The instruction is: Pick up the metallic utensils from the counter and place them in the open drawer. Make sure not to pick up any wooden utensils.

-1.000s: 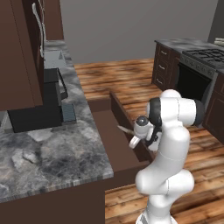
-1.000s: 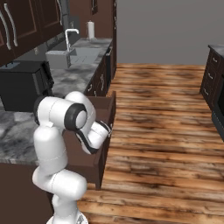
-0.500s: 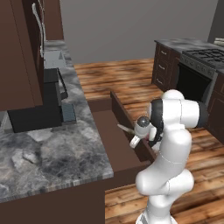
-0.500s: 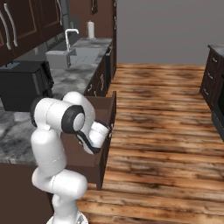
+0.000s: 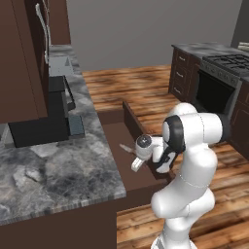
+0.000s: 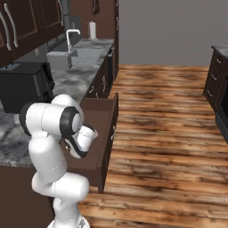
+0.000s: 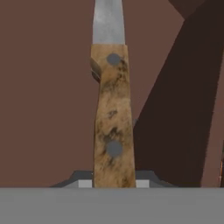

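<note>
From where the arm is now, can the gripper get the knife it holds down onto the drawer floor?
Probably yes. The gripper hangs over the open drawer, shut on a knife with a wooden handle, and the brown drawer floor beneath looks bare, with nothing between them.

Black microwave-ish box (image 5: 36,124) sits up on the stone, w/ a sink (image 6: 60,59) and its curved faucet (image 6: 71,38) further back. Wood plank floor (image 6: 169,116) everywhere, stove (image 5: 228,61) across the room, dark upper cabinets (image 6: 22,22).
</note>
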